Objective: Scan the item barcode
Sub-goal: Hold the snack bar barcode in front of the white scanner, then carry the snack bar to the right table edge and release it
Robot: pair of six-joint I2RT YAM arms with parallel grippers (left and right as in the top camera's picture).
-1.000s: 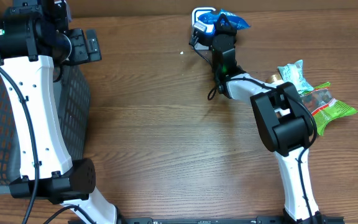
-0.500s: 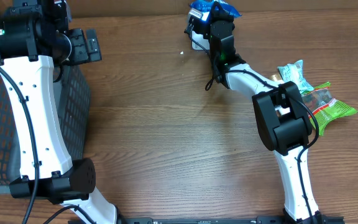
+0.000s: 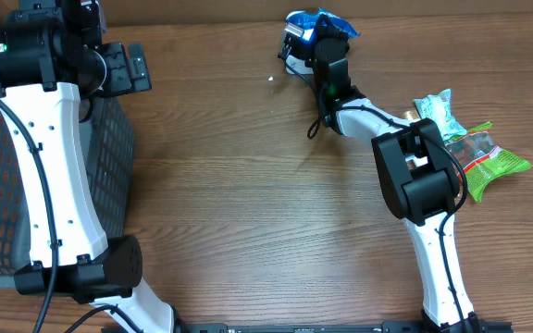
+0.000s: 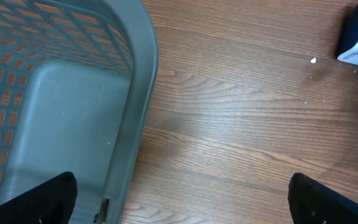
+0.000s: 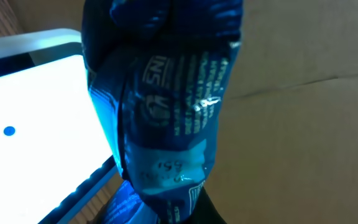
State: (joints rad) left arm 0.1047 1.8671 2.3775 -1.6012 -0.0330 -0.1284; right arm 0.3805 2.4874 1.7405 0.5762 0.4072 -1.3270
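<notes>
Crinkled glossy blue packet (image 5: 166, 112) in clenched right fingers (image 5: 216, 214) (left fingers (image 4: 42, 199) spread wide)

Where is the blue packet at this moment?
Overhead, at the far edge of the table, right of centre, the blue packet is shut in the right gripper, just over the white scanner.

A robot test bench laid out as a shop checkout is suggested. Two robot arms (image 3: 49, 176) are mounted at a wooden table (image 3: 248, 213). A grey shopping basket (image 3: 109, 157) is set at its left and a scanner (image 5: 36, 93) with a lit white window at the far edge. A blue packet (image 5: 166, 112) is seen at that window, and snack packets (image 3: 479, 157) are heaped at the right. Plain cardboard (image 5: 303, 124) is seen behind.
</notes>
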